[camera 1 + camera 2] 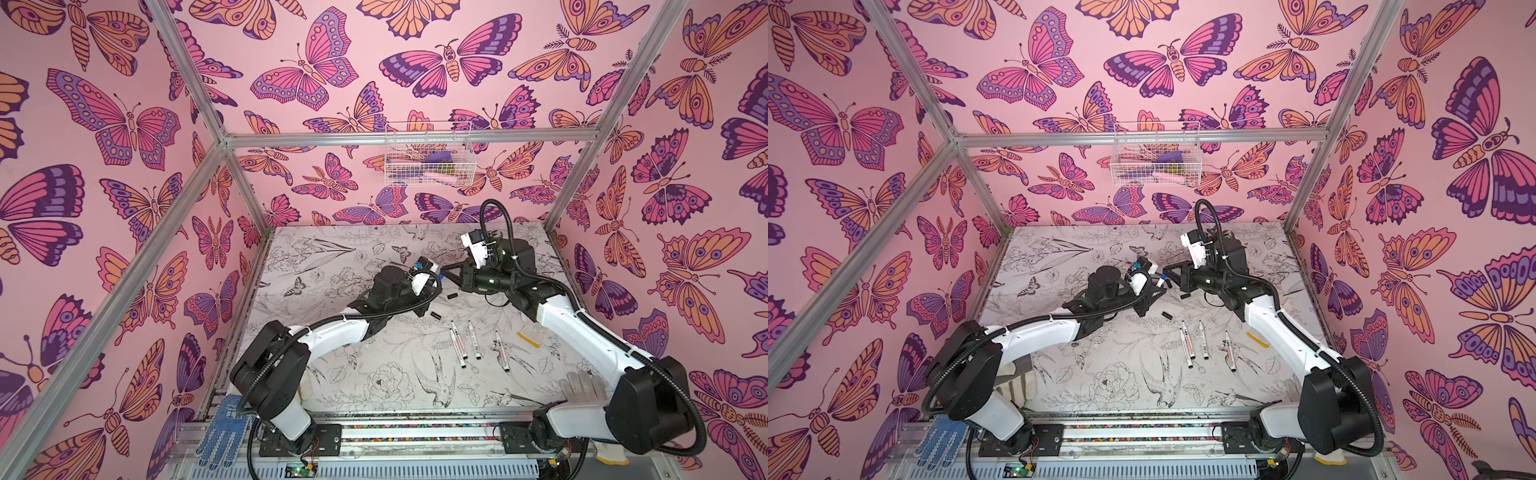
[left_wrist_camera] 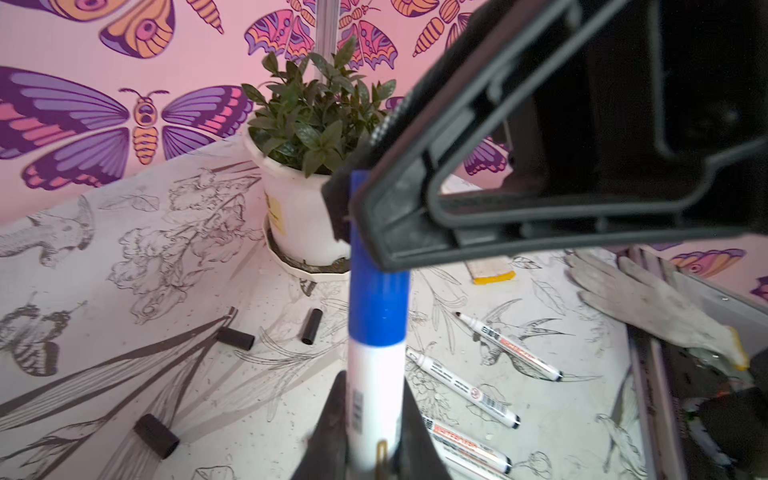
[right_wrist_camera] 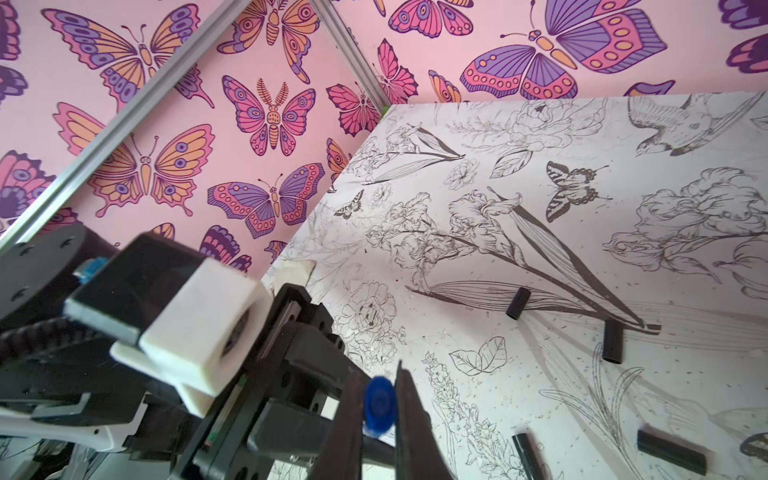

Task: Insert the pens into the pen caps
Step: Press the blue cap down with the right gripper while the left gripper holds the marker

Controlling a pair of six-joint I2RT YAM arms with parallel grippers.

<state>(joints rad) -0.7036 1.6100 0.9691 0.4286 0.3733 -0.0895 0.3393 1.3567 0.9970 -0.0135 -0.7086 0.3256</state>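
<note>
Left wrist view: over the desk [image 2: 104, 266], the left end effector [image 2: 372, 395] is clamped on a white pen [image 2: 374, 365], and the right end effector [image 2: 353, 216] is clamped on the blue cap [image 2: 377, 299] fitted on that pen's end. Other pens [image 2: 461, 388] and black caps [image 2: 235, 338] lie loose on the desk.

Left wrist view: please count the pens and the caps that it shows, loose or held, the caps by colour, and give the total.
Loose pens: 4
Held pen: 1
Black caps: 3
Blue cap: 1
Total: 9
</note>
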